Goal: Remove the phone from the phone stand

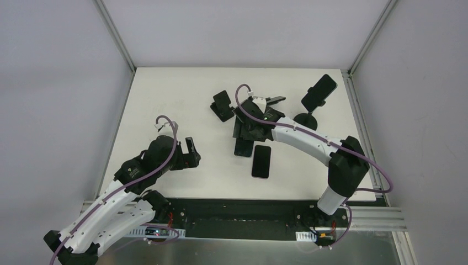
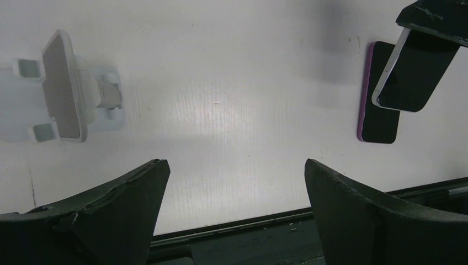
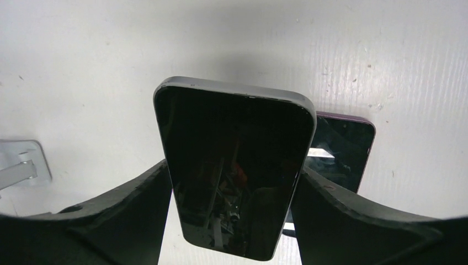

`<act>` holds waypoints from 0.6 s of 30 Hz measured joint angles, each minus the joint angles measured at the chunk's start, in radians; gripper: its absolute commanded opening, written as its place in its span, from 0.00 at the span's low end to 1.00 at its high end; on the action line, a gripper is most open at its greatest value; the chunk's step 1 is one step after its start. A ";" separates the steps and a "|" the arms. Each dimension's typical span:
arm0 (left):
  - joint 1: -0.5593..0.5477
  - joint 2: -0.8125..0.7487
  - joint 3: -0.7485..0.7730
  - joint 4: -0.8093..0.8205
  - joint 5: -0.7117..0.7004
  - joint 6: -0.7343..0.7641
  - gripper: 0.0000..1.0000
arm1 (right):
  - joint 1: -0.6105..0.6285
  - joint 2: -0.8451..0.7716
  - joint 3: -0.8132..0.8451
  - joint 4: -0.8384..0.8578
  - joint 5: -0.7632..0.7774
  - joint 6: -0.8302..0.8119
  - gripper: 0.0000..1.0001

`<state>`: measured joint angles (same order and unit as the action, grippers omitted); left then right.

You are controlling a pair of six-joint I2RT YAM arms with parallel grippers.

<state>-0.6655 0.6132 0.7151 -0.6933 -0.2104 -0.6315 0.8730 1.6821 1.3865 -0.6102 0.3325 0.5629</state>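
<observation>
phone [image 3: 234, 138], a glossy black slab with rounded silver edges, sits pinched in the right gripper [image 3: 233, 179]; left gripper [image 2: 234, 165] gapes empty.

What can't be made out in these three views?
Right wrist: purple phone partly hidden behind a gripper finger; stand cut off by the left edge.
Left wrist: held phone's top covered by the right fingers.
Top: right fingers hidden under the right arm.
</observation>
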 measured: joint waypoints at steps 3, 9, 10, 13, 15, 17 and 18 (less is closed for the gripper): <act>0.000 -0.001 -0.011 -0.001 -0.005 0.007 0.99 | 0.013 0.000 -0.024 0.000 0.001 0.036 0.62; 0.000 -0.005 -0.011 -0.001 -0.009 0.047 0.99 | 0.055 0.032 -0.024 0.016 0.000 0.085 0.62; 0.000 -0.010 -0.012 0.000 -0.011 0.052 0.99 | 0.061 0.045 -0.024 0.019 -0.001 0.093 0.62; 0.000 -0.042 -0.029 -0.001 -0.031 0.067 0.99 | 0.072 0.080 -0.024 0.022 -0.005 0.116 0.62; 0.000 -0.068 -0.040 -0.001 -0.038 0.071 0.99 | 0.076 0.100 -0.024 0.023 -0.008 0.129 0.63; 0.000 -0.107 -0.055 0.000 -0.047 0.072 0.99 | 0.077 0.117 -0.024 0.023 -0.008 0.137 0.63; 0.000 -0.127 -0.063 -0.002 -0.055 0.072 0.99 | 0.079 0.124 -0.024 0.023 -0.008 0.139 0.63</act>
<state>-0.6655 0.4866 0.6518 -0.6949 -0.2657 -0.5598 0.9516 1.8065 1.3628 -0.5873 0.3244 0.7017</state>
